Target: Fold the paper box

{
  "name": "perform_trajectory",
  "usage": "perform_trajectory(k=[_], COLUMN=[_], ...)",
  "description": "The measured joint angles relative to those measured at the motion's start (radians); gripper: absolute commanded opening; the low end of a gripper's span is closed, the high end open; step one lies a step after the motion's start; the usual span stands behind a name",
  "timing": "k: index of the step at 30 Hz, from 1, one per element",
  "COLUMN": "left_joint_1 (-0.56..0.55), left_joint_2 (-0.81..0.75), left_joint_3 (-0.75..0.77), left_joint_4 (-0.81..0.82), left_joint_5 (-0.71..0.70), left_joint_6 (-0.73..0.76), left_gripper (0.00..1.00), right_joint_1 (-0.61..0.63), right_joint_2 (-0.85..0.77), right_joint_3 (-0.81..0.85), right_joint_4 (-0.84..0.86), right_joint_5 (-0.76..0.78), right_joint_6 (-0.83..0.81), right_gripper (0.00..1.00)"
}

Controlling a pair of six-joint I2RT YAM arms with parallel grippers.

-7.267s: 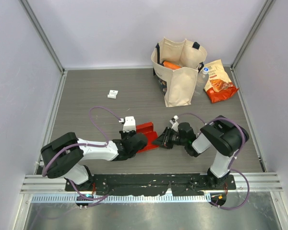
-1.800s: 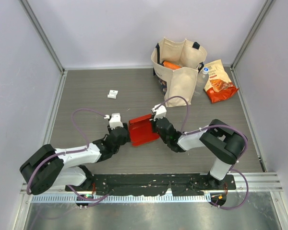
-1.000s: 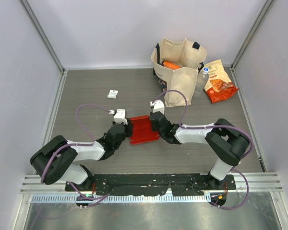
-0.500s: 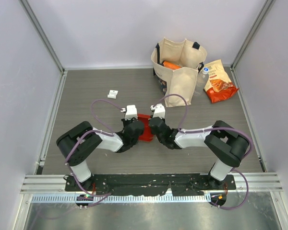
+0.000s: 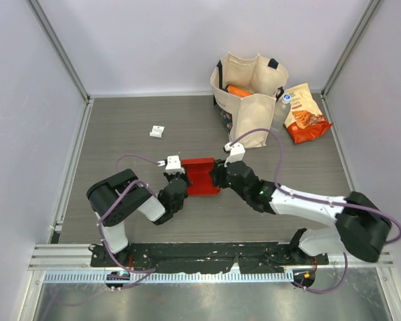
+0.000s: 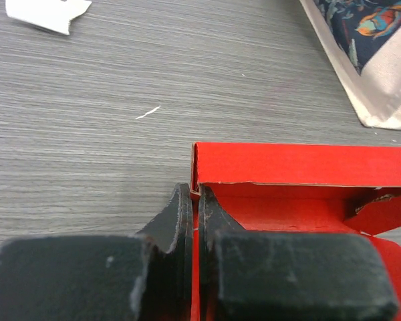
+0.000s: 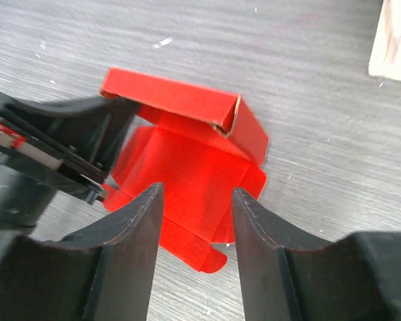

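Note:
The paper box (image 5: 200,176) is bright red card, partly folded, lying on the grey table between the two arms. My left gripper (image 5: 180,179) is shut on its left wall; in the left wrist view the thin red wall (image 6: 195,221) is pinched between the black fingers (image 6: 177,214). The far wall (image 6: 301,164) stands upright. My right gripper (image 5: 217,175) is open at the box's right edge. In the right wrist view its fingers (image 7: 137,227) hover above the red box (image 7: 187,164), whose loose flaps lie flat on the table.
A beige tote bag (image 5: 248,100) stands at the back, and an orange snack bag (image 5: 305,114) lies to its right. A small white piece (image 5: 158,131) lies at the back left. The tote's corner (image 6: 361,60) shows in the left wrist view.
The right arm has stretched out and its gripper has let go of the box and risen. The left gripper has shifted towards the back along the box, which now lies squarer.

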Motion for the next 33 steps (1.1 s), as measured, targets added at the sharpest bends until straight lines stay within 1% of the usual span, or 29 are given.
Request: perform_trajectory(k=[2,4,5,7,8,10,11,13,14,16,19,22,29,33], left_joint_1=[0.0,0.0,0.0,0.0,0.0,0.0,0.0,0.0,0.0,0.0,0.0,0.0,-0.001,-0.001], left_joint_2=[0.004,0.006,0.008,0.011,0.013,0.017,0.019,0.024,0.028,0.034,0.039,0.041,0.041,0.041], left_joint_3=[-0.01,-0.012,-0.012,-0.015,-0.019,-0.028,-0.032,-0.04,-0.041,-0.044,-0.044,-0.043,-0.043,-0.04], left_joint_4=[0.027,0.04,0.044,0.059,0.069,0.092,0.102,0.126,0.134,0.15,0.162,0.164,0.163,0.16], left_joint_5=[0.026,0.047,0.058,0.078,0.088,0.11,0.119,0.135,0.141,0.153,0.163,0.171,0.176,0.176], left_joint_6=[0.008,0.025,0.033,0.056,0.065,0.085,0.095,0.113,0.122,0.137,0.154,0.162,0.178,0.179], left_gripper=[0.0,0.0,0.0,0.0,0.0,0.0,0.0,0.0,0.0,0.0,0.0,0.0,0.01,0.04], right_joint_1=[-0.02,-0.061,-0.083,-0.169,-0.211,-0.279,-0.299,-0.309,-0.307,-0.302,-0.29,-0.277,-0.263,-0.256], right_joint_2=[-0.074,-0.144,-0.159,-0.159,-0.135,-0.046,0.016,0.142,0.189,0.286,0.396,0.467,0.511,0.521], right_joint_3=[0.0,0.002,0.008,0.048,0.08,0.179,0.233,0.334,0.359,0.379,0.379,0.38,0.39,0.386], right_joint_4=[-0.037,-0.074,-0.088,-0.122,-0.132,-0.146,-0.145,-0.117,-0.095,-0.027,0.02,0.048,0.132,0.163], right_joint_5=[-0.03,-0.07,-0.093,-0.189,-0.229,-0.324,-0.37,-0.468,-0.508,-0.594,-0.669,-0.703,-0.719,-0.709], right_joint_6=[-0.002,0.005,0.012,0.055,0.08,0.134,0.162,0.221,0.243,0.313,0.385,0.424,0.459,0.46], right_gripper=[0.59,0.6,0.59,0.56,0.47,0.35,0.24,0.16,0.08,0.01,0.0,0.0,0.01,0.0])
